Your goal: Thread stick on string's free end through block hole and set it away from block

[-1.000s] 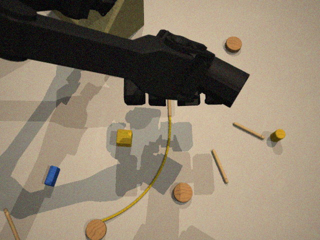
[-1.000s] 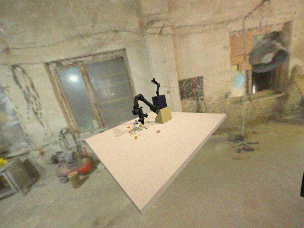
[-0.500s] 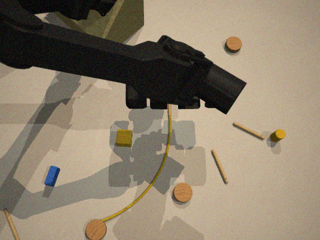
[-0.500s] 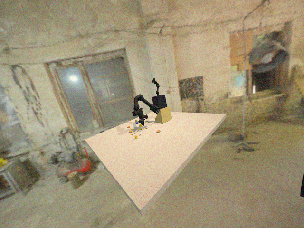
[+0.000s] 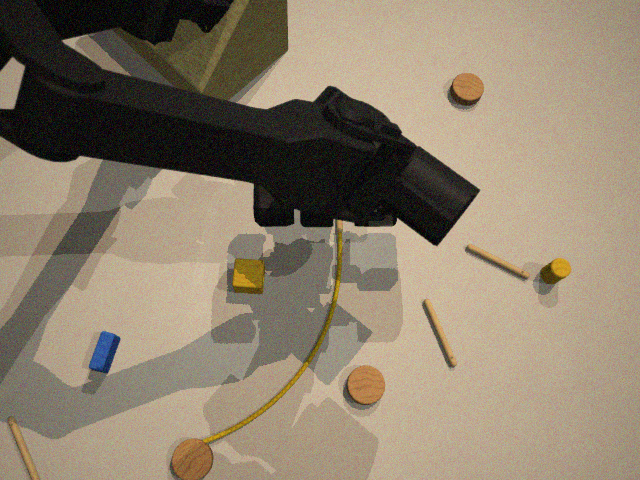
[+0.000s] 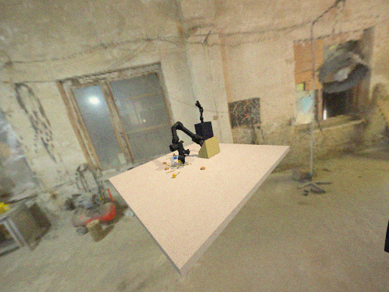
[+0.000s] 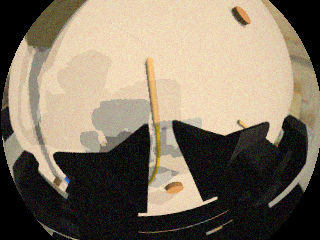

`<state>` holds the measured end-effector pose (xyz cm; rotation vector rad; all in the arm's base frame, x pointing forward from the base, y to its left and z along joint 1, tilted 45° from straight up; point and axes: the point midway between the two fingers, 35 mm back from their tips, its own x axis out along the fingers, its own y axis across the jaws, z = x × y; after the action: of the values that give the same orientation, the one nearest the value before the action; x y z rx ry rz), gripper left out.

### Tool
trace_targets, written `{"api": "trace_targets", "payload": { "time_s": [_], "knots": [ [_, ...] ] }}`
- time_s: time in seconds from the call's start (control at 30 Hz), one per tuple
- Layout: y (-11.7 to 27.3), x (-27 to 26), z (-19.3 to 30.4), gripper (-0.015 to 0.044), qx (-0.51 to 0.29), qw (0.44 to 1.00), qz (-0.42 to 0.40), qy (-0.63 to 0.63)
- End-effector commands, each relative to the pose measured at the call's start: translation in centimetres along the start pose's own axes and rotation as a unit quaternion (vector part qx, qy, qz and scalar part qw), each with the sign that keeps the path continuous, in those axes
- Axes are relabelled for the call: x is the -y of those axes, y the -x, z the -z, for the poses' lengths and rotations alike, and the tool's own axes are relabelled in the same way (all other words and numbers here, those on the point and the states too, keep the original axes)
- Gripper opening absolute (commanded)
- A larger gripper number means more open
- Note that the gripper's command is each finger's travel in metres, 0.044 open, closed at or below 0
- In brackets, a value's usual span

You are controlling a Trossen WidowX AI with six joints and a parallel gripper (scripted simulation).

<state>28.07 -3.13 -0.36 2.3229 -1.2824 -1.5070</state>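
The stick [image 5: 339, 224] [image 7: 152, 95] lies on the table with the yellow string [image 5: 338, 279] [image 7: 158, 145] at its near end. In the top view the arm hides most of the stick. The string curves to the round wooden button [image 5: 192, 459]. My gripper [image 7: 160, 126] is partly open, with nothing between its fingers. In the wrist view the join of stick and string shows between the fingertips, with the stick reaching out ahead. A large olive block [image 5: 258, 56] [image 6: 210, 148] [image 7: 47, 22] stands near the arm; I can make out no hole in it.
A yellow cube [image 5: 249, 275] and a blue block [image 5: 104, 352] lie left of the string. Loose discs [image 5: 366, 384] [image 5: 467, 88], loose sticks [image 5: 497, 261] [image 5: 440, 333] and a yellow cylinder [image 5: 557, 270] lie to the right. Another loose stick [image 5: 23, 449] is at lower left.
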Motion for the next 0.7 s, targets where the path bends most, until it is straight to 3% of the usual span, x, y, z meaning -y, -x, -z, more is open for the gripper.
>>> {"api": "trace_targets", "payload": {
  "time_s": [0.0, 0.43, 0.57, 0.67],
  "knots": [
    [-0.7, -0.1, -0.1, 0.0121, 0.0, 1.0, -0.004, 0.003],
    [-2.1, -0.3, -0.2, 0.0121, 0.0, 1.0, -0.005, 0.003],
    [-1.9, -0.3, -0.1, 0.0016, 0.0, 1.0, -0.003, 0.001],
    [-1.9, -0.3, -0.1, 0.0, 0.0, 1.0, -0.003, 0.001]
  ]
}}
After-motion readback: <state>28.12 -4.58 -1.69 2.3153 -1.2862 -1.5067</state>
